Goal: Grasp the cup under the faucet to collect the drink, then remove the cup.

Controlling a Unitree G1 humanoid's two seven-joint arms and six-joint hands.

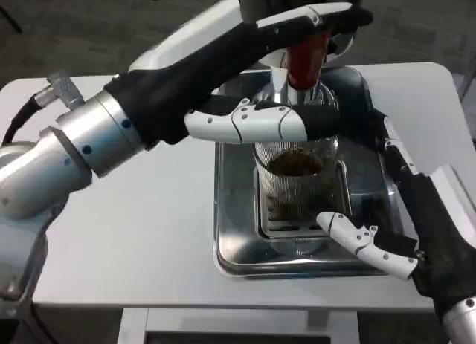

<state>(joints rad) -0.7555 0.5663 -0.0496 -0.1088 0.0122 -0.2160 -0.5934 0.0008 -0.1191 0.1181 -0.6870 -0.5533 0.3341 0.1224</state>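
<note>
2 hands are at work over the white table (149, 232). From the left edge the silver left forearm reaches across, and the left hand (245, 84) sits up over the faucet's red handle (303, 62), one long finger laid along its top and another stretched below it in front of the chrome spout (277, 84); whether it truly grips the handle I cannot tell, since the hand hides the contact. Under the spout, toward the table's far edge and right of its middle, a steel drip tray (238, 247) carries the ribbed clear cup (297, 184), upright on the grate with brown drink in it. Further right, the right hand (387, 210) comes in from the near right corner, its fingers (364, 244) spread open beside the cup, not holding it, though the far fingers are in shadow.
</note>
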